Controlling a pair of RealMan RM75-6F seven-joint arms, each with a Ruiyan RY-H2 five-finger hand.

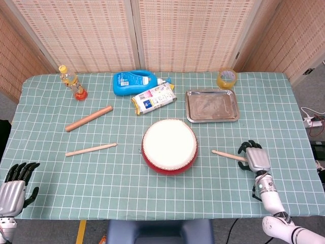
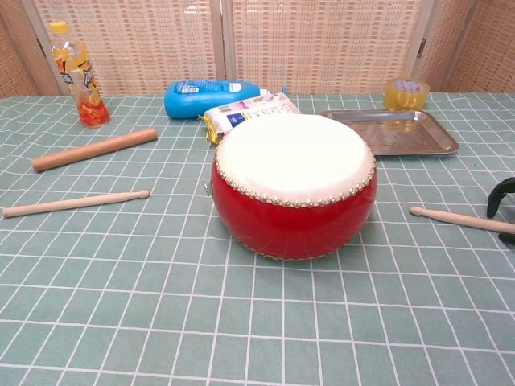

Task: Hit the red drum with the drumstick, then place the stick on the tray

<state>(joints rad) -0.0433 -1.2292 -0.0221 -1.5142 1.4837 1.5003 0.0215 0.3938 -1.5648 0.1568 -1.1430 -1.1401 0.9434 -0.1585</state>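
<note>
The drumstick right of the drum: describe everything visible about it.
The drumstick is a slim, pale, wooden-looking rod with a small rounded tip pointing toward the red drum. It lies flat on the checked green tablecloth, apart from the drum, angled slightly toward the robot at its far end. The right hand covers its butt end; whether the fingers have closed on it cannot be told.

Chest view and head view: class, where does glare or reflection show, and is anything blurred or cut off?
Chest view: the drum head is nearly washed out white; the metal tray mirrors the yellow tape roll; the right hand is cut off at the frame edge. Head view: light is even, shadows soft, everything sharp; the left hand sits partly out of frame.
</note>
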